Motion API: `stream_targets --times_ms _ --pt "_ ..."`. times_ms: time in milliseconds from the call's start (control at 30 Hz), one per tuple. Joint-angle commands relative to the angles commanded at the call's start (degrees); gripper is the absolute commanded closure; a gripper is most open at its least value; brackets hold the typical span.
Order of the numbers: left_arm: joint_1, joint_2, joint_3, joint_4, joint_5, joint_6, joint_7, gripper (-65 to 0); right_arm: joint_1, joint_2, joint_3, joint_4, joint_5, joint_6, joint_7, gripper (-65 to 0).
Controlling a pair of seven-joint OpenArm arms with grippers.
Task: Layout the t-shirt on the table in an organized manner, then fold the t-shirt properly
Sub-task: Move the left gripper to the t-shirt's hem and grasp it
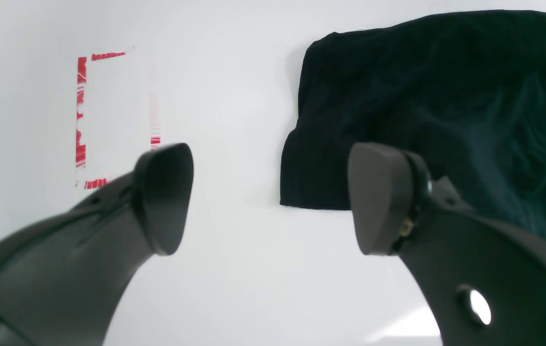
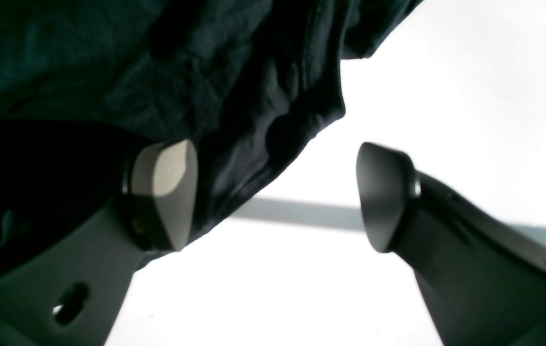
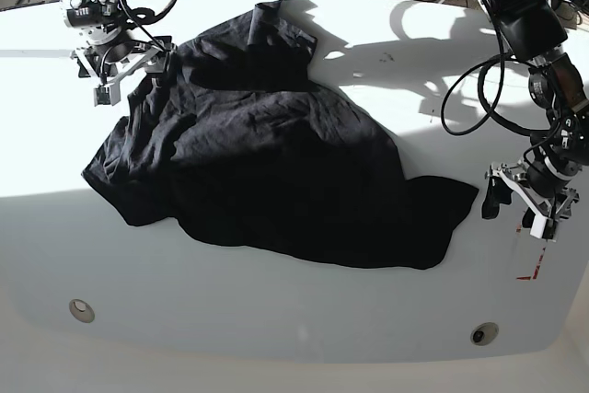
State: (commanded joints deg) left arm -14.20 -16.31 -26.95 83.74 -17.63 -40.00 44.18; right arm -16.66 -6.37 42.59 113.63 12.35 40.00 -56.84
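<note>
1. t-shirt (image 3: 267, 172) lies rumpled mid table (image 3: 304, 319), not yet spread flat.
2. left gripper (image 3: 517, 202) spread, empty, at shirt's 3 o'clock edge; risk: closing on air.
3. right gripper (image 3: 122, 66) spread at 10 o'clock, straddling cloth; risk: pinching several layers, so bunching.

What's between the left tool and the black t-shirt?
Only bare white table, seen in the left wrist view, lies between the open left tool and the t-shirt.
</note>
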Motion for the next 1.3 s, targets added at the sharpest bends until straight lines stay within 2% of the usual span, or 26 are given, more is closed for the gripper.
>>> stream_targets --times_ms 567,833,1000,1067,1200,1267,1300 --pt "0.1 -0.1 0.0 -0.1 0.0 0.0 0.0 -46.5 -0.6 -1.1 -0.4 -9.5 0.1 0.0 -0.1 -49.0" --pt "0.1 -0.1 0.0 -0.1 0.0 0.0 -0.1 -46.5 -1.8 -1.4 -6.5 -9.4 0.1 0.0 -1.5 -48.8" --pt "0.1 -0.1 0.0 -0.1 0.0 0.0 -0.1 -46.5 -1.8 -1.5 -7.2 -9.4 0.1 0.0 -1.5 -48.4" --pt "0.1 0.0 0.0 -0.1 0.0 0.0 -0.1 -46.5 -1.8 -1.5 -7.2 -9.4 0.1 0.0 -1.5 -45.0" --pt "0.1 0.0 0.0 -0.5 0.0 0.0 -0.9 -46.5 -1.8 -1.5 -7.2 -9.4 0.1 0.0 -1.5 -30.6" --pt "0.1 0.0 0.0 -1.9 0.1 0.0 -2.2 -46.5 -1.6 -1.4 -7.2 -9.4 0.1 0.0 -1.5 -17.6" --pt "0.1 0.0 0.0 -2.6 0.1 0.0 -2.8 -46.5 -1.6 -1.4 -7.2 -9.4 0.1 0.0 -1.5 -14.0"
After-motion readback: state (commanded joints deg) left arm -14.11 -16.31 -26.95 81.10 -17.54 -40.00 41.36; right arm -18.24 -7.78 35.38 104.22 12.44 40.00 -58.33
